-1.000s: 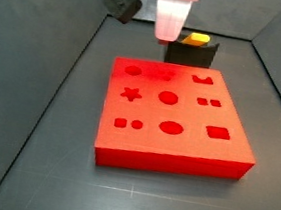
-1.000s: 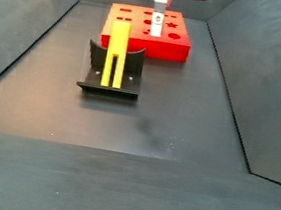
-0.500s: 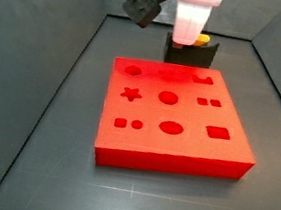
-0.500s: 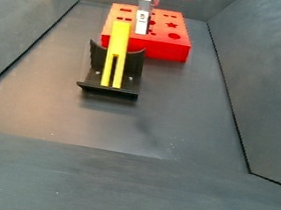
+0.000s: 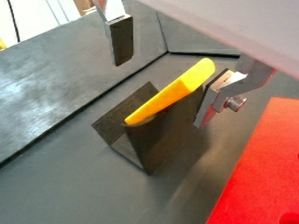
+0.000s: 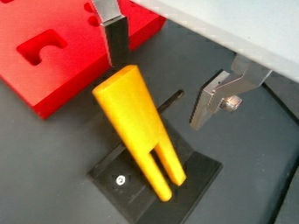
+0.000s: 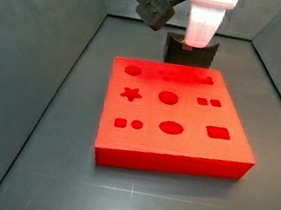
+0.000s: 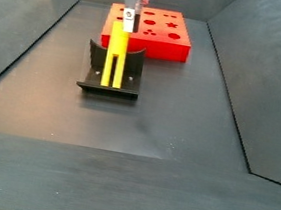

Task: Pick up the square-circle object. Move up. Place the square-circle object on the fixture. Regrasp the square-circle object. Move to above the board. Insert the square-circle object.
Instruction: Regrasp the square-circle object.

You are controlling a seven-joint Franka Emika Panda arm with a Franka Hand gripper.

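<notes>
Square-circle object (image 6: 140, 133) leaning in the fixture (image 6: 149, 185), open empty tool (image 6: 162, 70) above its upper end.

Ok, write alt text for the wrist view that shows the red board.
A yellow two-pronged peg leans on a dark fixture, with the open gripper above it, one silver finger on each side, not touching. A red board with cutouts lies beside the fixture.

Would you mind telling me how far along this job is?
Done: the square-circle object leans on the fixture. In hand: the open tool straddles its upper end, apparently for the regrasp, not gripping. Left: regrasping, moving above the board, inserting.
</notes>
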